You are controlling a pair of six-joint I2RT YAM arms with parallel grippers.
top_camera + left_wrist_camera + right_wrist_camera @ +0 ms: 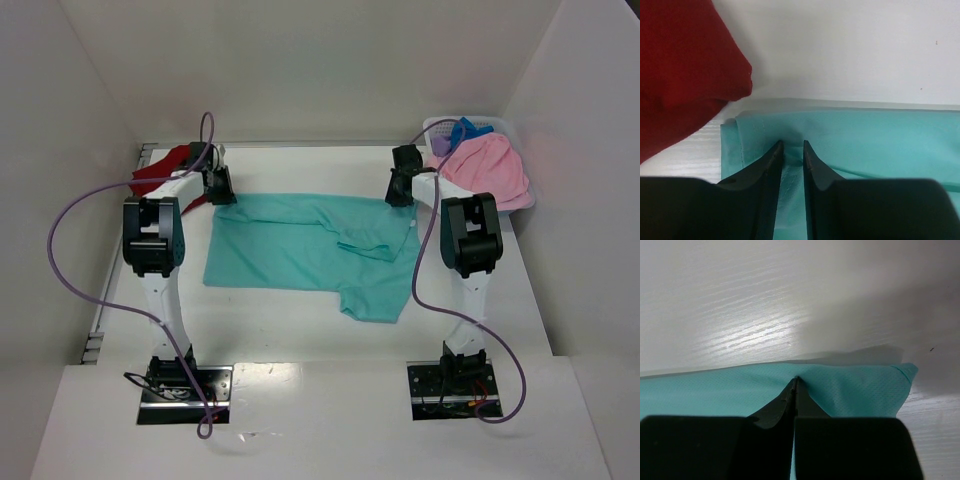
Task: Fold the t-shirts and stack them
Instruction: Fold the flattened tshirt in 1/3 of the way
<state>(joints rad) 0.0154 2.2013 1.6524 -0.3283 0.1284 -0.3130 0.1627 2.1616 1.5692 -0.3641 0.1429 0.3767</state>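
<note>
A teal t-shirt (300, 250) lies spread on the white table, with one sleeve folded in at the right and the other hanging toward the near side. My left gripper (220, 190) is at its far left corner. In the left wrist view the jaws (792, 147) stand narrow with a fold of teal fabric (865, 135) between them. My right gripper (402, 190) is at the far right corner. In the right wrist view its jaws (796, 382) are shut tight on the teal edge (855, 385). A dark red t-shirt (160, 172) lies folded at the far left and also shows in the left wrist view (685, 65).
A white perforated basket (500, 125) stands at the far right corner, holding a pink shirt (490, 170), a blue one (468, 130) and a purple one (440, 143). White walls close in the back and both sides.
</note>
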